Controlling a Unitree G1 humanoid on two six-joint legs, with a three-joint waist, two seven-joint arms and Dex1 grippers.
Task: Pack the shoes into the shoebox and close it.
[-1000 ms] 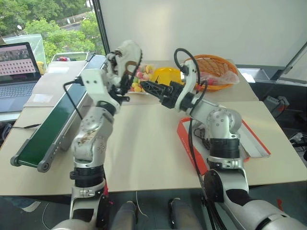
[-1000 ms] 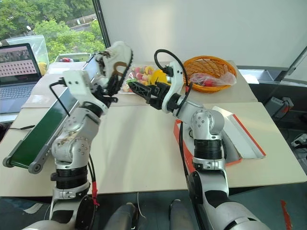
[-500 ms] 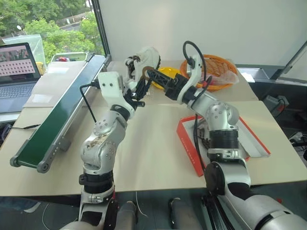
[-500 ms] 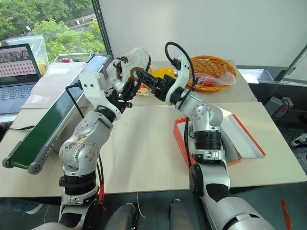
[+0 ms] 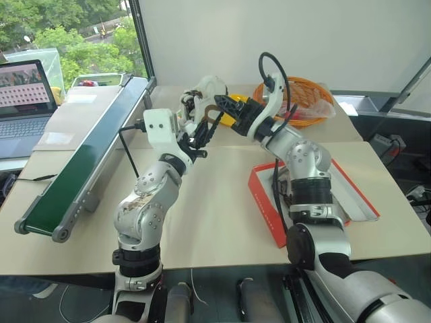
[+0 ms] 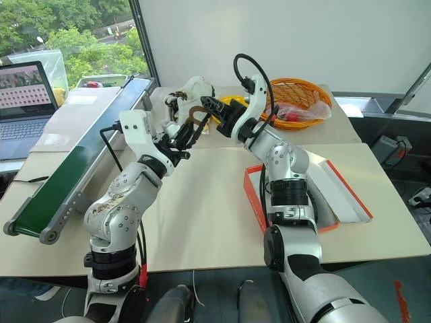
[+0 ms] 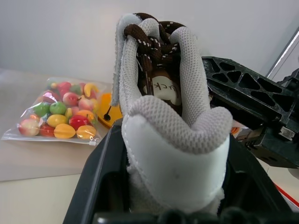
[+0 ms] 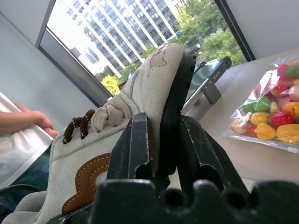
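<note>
One cream shoe point(image 5: 206, 89) with brown trim and dark laces hangs in the air above the far side of the table. My left gripper point(image 5: 197, 129) is shut on its heel, and its black fingers point(image 7: 100, 179) flank the padded collar. My right gripper point(image 8: 163, 140) is shut on the shoe's black sole near the toe, with its fingers point(image 8: 133, 147) pressing both sides of the sole edge. The red-orange shoebox point(image 5: 264, 202) lies open on the table to the right, white inside, its lid point(image 5: 360, 198) folded outward. My right arm partly hides the box.
A green conveyor belt point(image 5: 74, 168) runs along the left, with a laptop point(image 5: 23, 101) beyond it. An orange wicker basket point(image 5: 306, 94) and a bag of toy fruit point(image 7: 60, 114) sit at the far edge. A person's hand point(image 8: 30, 121) shows by the window.
My left gripper carried the shoe rightward and lower. My right gripper, wide open before, came forward to it and closed on the sole.
</note>
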